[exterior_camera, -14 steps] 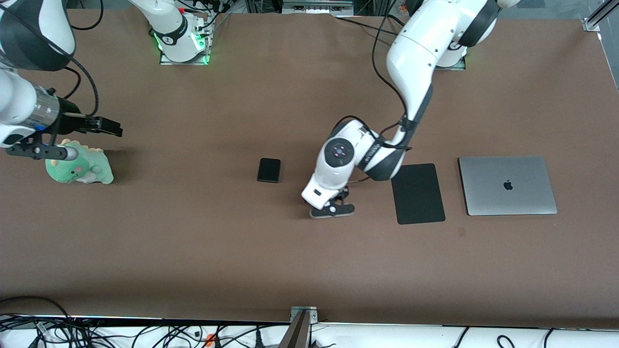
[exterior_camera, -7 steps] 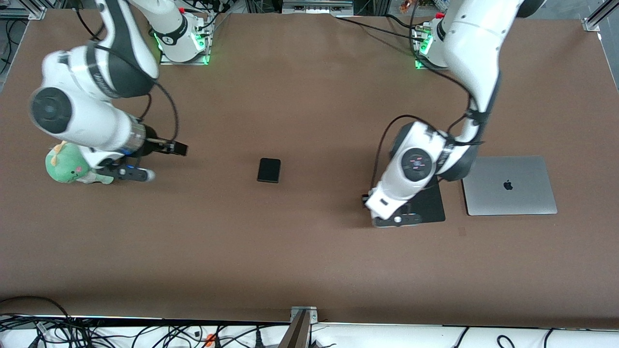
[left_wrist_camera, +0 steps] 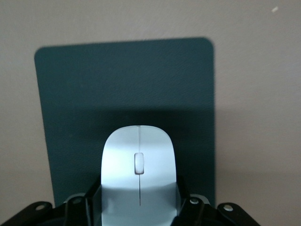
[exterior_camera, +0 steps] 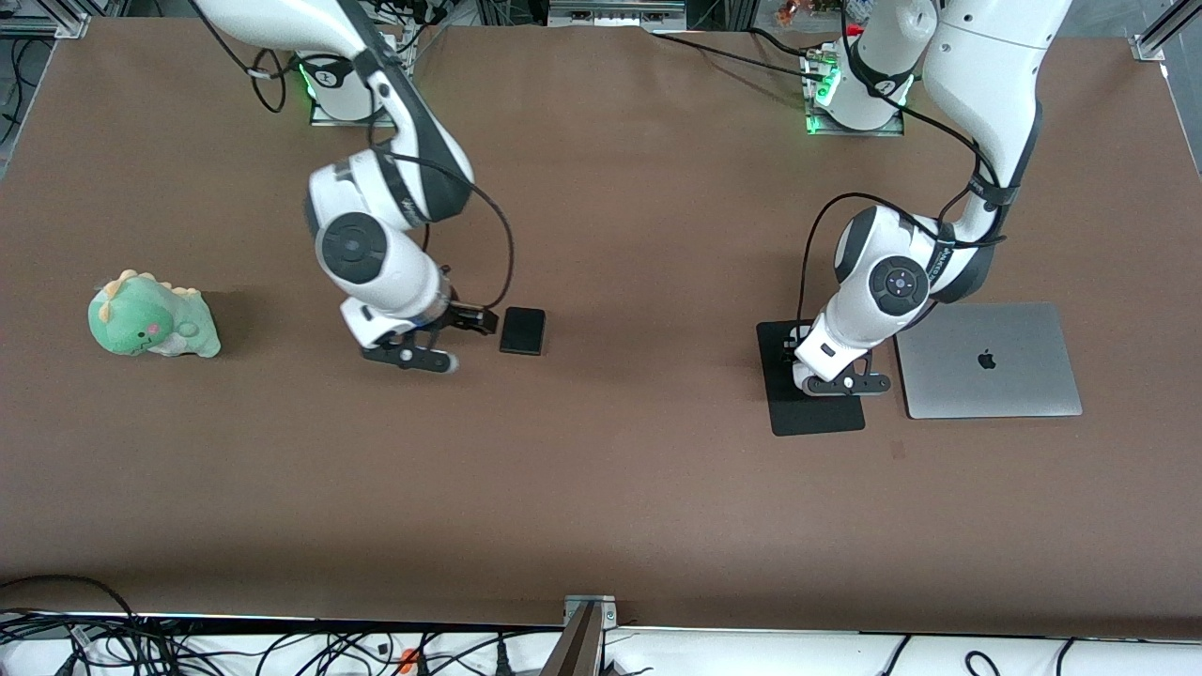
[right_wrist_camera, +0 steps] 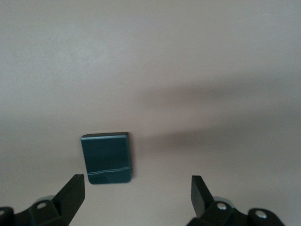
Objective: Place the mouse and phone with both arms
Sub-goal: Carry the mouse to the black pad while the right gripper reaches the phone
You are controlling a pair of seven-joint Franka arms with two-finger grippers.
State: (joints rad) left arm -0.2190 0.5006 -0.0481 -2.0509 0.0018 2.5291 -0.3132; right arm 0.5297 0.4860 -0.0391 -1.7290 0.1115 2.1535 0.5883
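Mouse pad [exterior_camera: 815,418] nr left-arm end of table; left gripper [exterior_camera: 839,382] over it, pinching mouse [left_wrist_camera: 139,176], long axis along pad's length; laptop [exterior_camera: 986,361] beside pad, Apple logo, no text; phone [exterior_camera: 522,330] mid-table, flat; right gripper [exterior_camera: 467,321] spread, just beside phone, right arm nearer.

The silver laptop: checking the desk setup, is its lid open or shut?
Shut. The silver laptop lies flat beside the black mouse pad, logo facing up, no screen or keyboard showing.
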